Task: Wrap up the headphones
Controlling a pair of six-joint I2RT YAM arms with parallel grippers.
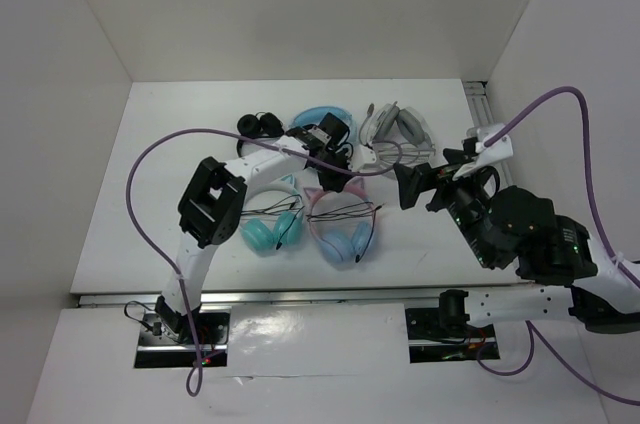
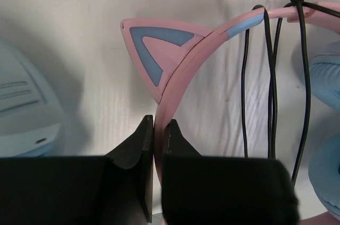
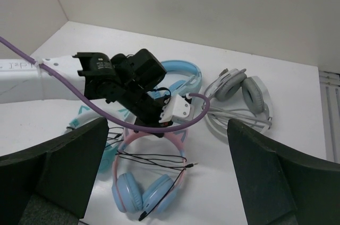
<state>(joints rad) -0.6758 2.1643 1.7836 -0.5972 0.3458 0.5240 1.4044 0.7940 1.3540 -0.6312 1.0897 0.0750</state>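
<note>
The headphones (image 1: 338, 229) lie on the white table with a pink cat-ear headband (image 2: 183, 71) and light blue ear cups (image 3: 142, 191). Their thin black cable (image 3: 154, 157) crosses the headband in loose loops, with one plug (image 3: 194, 164) lying free to the right. My left gripper (image 2: 158, 129) is shut on the top of the pink headband beside a cat ear (image 2: 154, 50); it also shows in the top view (image 1: 328, 180). My right gripper (image 3: 167, 145) is wide open and empty, hovering to the right of the headphones and above them (image 1: 425, 176).
A teal cat-ear pair (image 1: 270, 226) lies just left of the pink pair. An all-light-blue pair (image 1: 318, 119), a grey-white pair with its cable (image 1: 398, 134) and a small black pair (image 1: 258, 125) lie behind. White walls enclose the table on three sides.
</note>
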